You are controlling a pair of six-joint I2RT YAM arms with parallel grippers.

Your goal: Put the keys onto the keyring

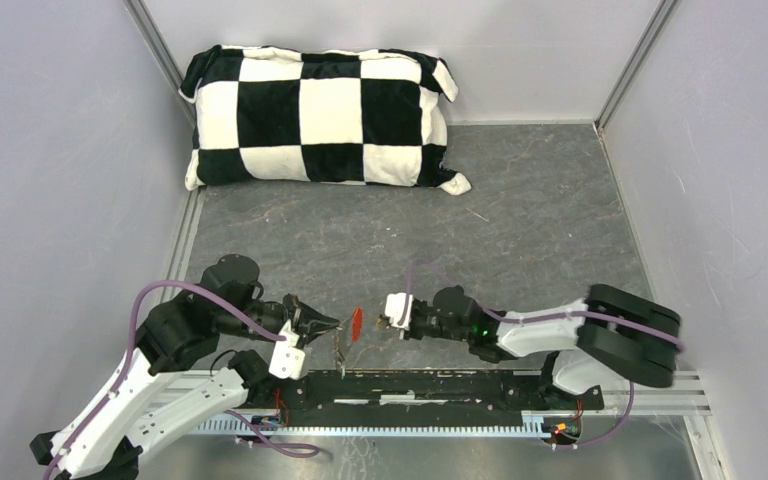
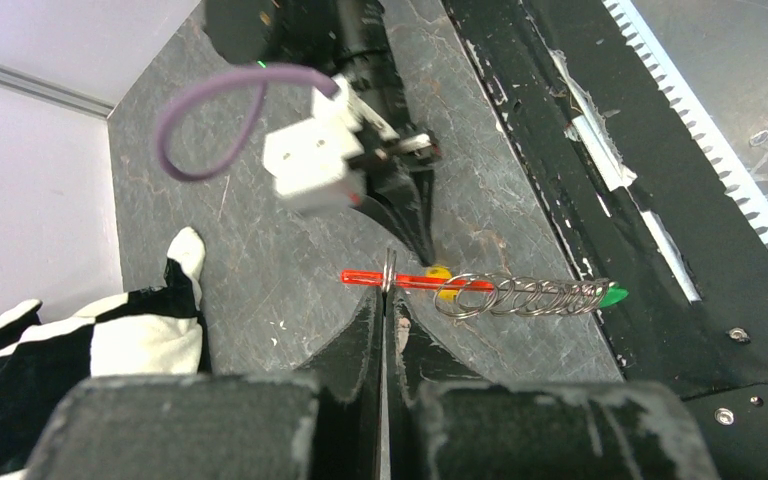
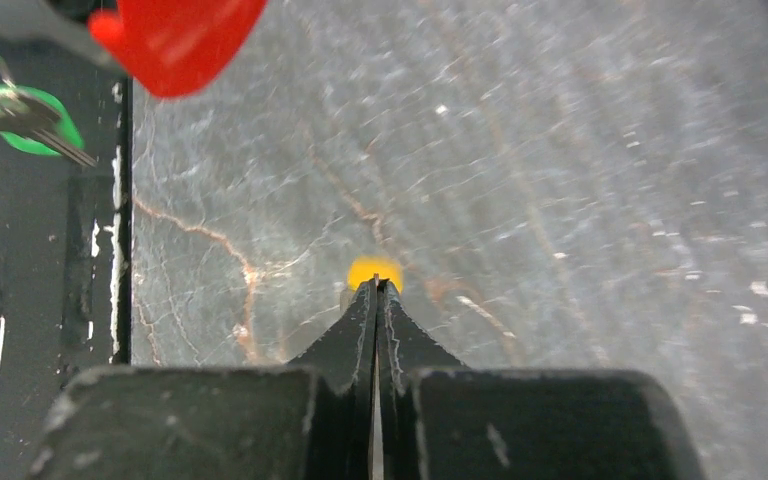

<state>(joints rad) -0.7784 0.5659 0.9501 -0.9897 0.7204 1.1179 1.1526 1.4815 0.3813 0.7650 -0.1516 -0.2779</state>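
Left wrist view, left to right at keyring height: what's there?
Black-and-white checkered pillow → elongated red plastic tag → coiled grey metal chain → green plastic key head. Omitted: yellow plastic key head, overlapping the tag.

The table (image 1: 540,230) is a dark grey slab, veined like slate with pale rusty cracks and dotted with small white flecks, and light walls close it in on three sides. A plump black-and-white chequered pillow (image 1: 320,115) lies across its far end, its back against the rear wall and one corner trailing onto the grey, while a long black mounting strip (image 1: 440,385) runs along the near edge. Near that strip, well apart from the pillow, the yellow key (image 3: 374,271) is above the surface, at my right gripper's closed fingertips.
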